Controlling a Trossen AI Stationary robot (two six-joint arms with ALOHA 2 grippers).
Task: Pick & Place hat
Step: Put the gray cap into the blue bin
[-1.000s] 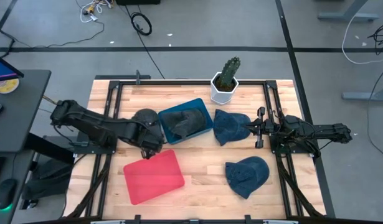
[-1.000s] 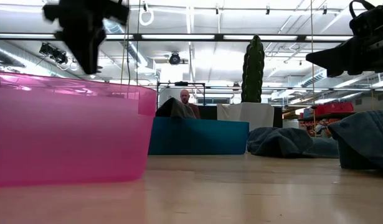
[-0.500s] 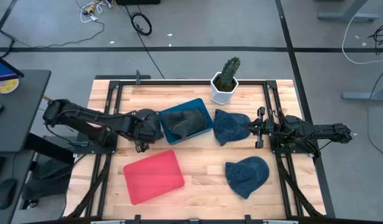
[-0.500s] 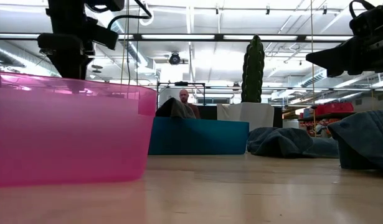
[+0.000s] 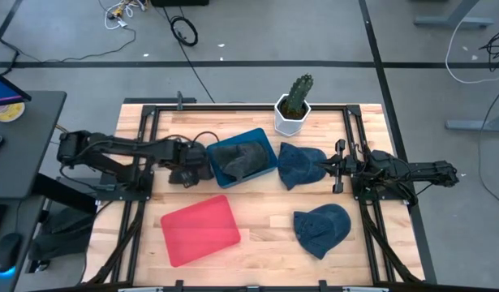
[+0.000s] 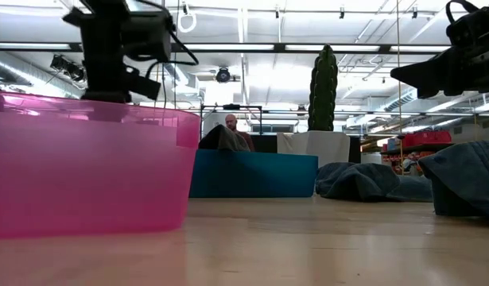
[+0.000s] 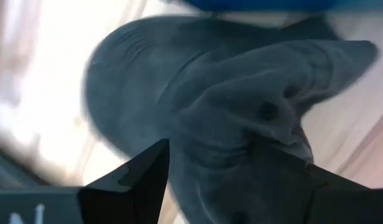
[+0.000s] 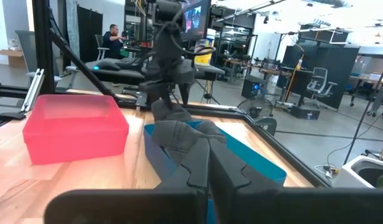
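A dark grey hat point(image 5: 189, 152) lies on the table just left of the blue bin point(image 5: 270, 150); it fills the left wrist view point(image 7: 228, 106). My left gripper point(image 5: 182, 171) point(image 7: 235, 186) hangs over it, open, its fingers pointing down on either side of the hat's folded crown. A second grey hat point(image 5: 239, 158) lies inside the blue bin. Two blue hats point(image 5: 300, 165) point(image 5: 322, 229) rest on the table to the right. My right gripper point(image 5: 337, 166) waits shut at the right, beside the upper blue hat. My left gripper comes at the grey hat's folded crown point(image 7: 241, 134) from above with its fingers spread to either side. Whether the fingers point(image 7: 132, 183) touch the cloth, I cannot tell.
A pink bin point(image 5: 199, 230) point(image 6: 77, 171) sits near the front left. A potted cactus point(image 5: 294, 104) stands at the far edge. The table's black frame rails run along its sides. Bare wood lies between the pink bin and the lower blue hat.
My left gripper has swung from above the pink bin's far edge toward the table's far side, turning as it went, and now hangs over the grey hat beside the blue bin. The hats and bins have stayed in place.
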